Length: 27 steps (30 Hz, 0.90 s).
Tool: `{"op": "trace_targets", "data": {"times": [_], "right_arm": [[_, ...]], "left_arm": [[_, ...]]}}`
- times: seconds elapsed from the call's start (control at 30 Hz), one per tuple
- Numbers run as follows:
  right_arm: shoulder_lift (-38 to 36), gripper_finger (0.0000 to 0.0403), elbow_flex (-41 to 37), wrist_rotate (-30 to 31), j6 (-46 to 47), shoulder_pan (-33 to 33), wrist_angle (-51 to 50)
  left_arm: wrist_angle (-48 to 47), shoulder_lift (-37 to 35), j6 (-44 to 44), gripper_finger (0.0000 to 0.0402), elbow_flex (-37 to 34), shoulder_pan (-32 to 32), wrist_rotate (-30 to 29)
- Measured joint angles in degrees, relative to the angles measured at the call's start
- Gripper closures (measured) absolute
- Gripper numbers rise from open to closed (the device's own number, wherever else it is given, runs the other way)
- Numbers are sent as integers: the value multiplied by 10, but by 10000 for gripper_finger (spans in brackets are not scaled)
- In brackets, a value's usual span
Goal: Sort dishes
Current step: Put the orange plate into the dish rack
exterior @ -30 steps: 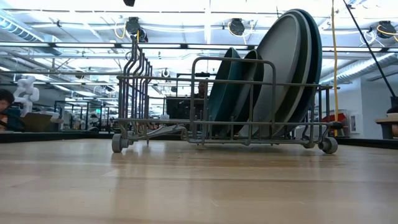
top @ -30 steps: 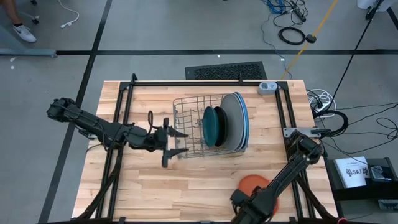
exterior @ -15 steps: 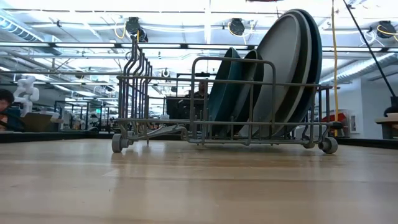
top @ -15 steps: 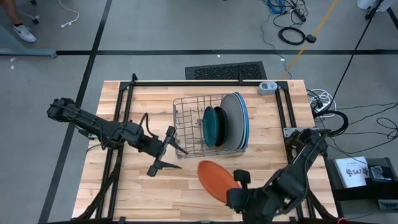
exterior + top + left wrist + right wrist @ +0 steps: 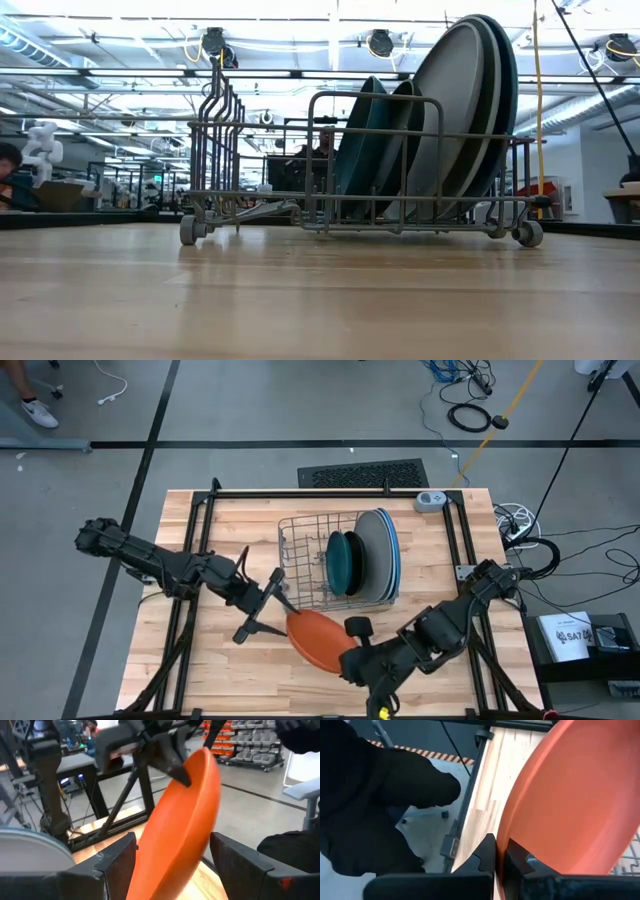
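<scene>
The orange plate is held off the table, tipped on edge, in front of the wire rack. My right gripper is shut on it. My left gripper is open, and its two fingers stand on either side of the plate's other edge; I cannot tell whether they touch it. In the rack, upright on their rims, stand the dark teal plate, the black one behind it, and the grey, pale blue and medium blue large plates. They also show in the low view. My right gripper pinches the orange plate's rim between its two fingers, one on each face. The fingers come slanting down from the table's near right side. The plate is lifted clear of the table and stands tilted on edge, reaching away from the fingers toward my left gripper.
The rack's left half holds no plates. Bare wood lies at the table's near left and far left. Dark frame rails run along both table sides. A small white device sits at the far right corner.
My right gripper has carried the orange plate from the table's near right corner toward the left, up to my left gripper, tipping it from flat onto its edge. My left gripper has turned toward the near edge, and its fingers now straddle the plate's edge.
</scene>
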Motion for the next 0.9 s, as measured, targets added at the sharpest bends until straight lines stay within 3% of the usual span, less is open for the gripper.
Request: {"op": "trace_targets", "data": {"times": [0.27, 0.37, 0.53, 0.57, 0.63, 0.9], "right_arm": [[0, 402, 0, -5, -47, -22, 15], [0, 402, -1, -9, -65, -27, 22], [-1, 397, -1, -7, -69, -31, 19], [-2, 390, -1, -7, -59, -32, 22], [-2, 370, -1, 3, -32, -32, 26], [1, 254, -1, 76, 26, -32, 0]], "left_arm": [[-16, 17, -3, 169, 0, 18, 65], [-16, 32, 3, 222, 0, 17, 65], [-22, 45, 64, 365, 0, 14, 102], [-20, 44, 67, 376, 0, 14, 108], [-19, 40, 66, 376, 0, 14, 115], [-113, -24, 60, 376, 1, 20, 35]]}}
